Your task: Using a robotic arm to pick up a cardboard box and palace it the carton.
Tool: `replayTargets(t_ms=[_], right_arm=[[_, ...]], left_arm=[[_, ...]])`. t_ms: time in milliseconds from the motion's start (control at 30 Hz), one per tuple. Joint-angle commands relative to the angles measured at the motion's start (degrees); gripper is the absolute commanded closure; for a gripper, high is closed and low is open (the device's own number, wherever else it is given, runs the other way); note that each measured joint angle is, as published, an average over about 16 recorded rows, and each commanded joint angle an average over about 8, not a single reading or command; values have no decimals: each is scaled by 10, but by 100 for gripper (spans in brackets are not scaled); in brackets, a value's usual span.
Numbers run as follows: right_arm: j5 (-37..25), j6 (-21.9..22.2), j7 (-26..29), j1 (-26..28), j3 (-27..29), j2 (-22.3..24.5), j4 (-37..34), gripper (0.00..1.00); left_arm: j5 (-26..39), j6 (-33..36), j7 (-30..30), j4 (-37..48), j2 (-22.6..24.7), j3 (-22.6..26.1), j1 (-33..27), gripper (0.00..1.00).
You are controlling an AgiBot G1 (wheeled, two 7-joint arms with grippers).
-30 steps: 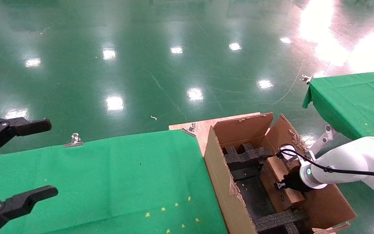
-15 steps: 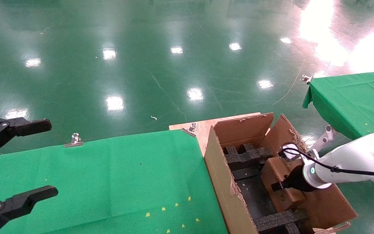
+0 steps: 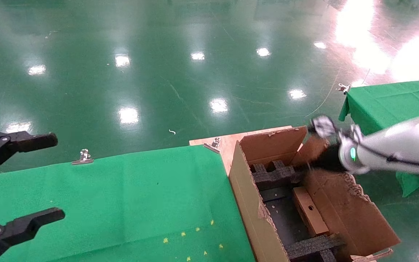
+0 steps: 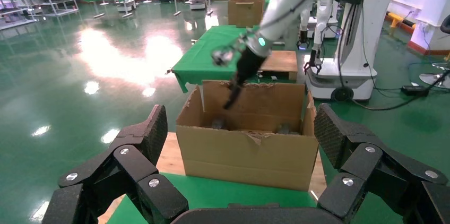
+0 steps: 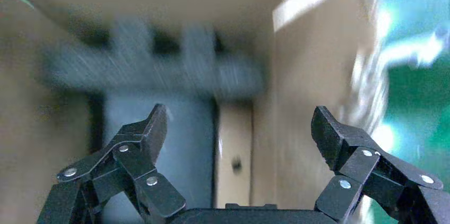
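The small cardboard box with its round hole lies inside the carton, against the right wall between the black foam dividers. My right gripper hovers open and empty inside the carton's far end, apart from the box. In the right wrist view the cardboard box shows below and between the spread fingers of the right gripper. My left gripper is parked open at the far left over the green table. From the left wrist, the left gripper frames the carton and the right gripper.
The carton stands on a wooden board beside the green-clothed table, whose cloth is held by metal clips. A second green table stands at the right, behind the right arm. Glossy green floor lies beyond.
The right gripper let go of the cardboard box and rose up and back, still inside the carton. The box dropped lower against the right wall. The left arm stayed still.
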Motion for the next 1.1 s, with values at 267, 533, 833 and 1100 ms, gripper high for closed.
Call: replayTargets(t_ms=[267, 533, 833, 1100], right_arm=[[123, 6, -76, 66, 55, 16, 81, 0], [223, -9, -136, 94, 89, 17, 97, 0], [226, -16, -140, 84, 94, 17, 93, 0], [282, -54, -226, 40, 154, 13, 90, 0]], left_arm=[[0, 0, 0, 0, 0, 0, 0, 0], [0, 0, 0, 0, 0, 0, 0, 0], [0, 0, 0, 0, 0, 0, 0, 0], [0, 0, 0, 0, 0, 0, 0, 0]])
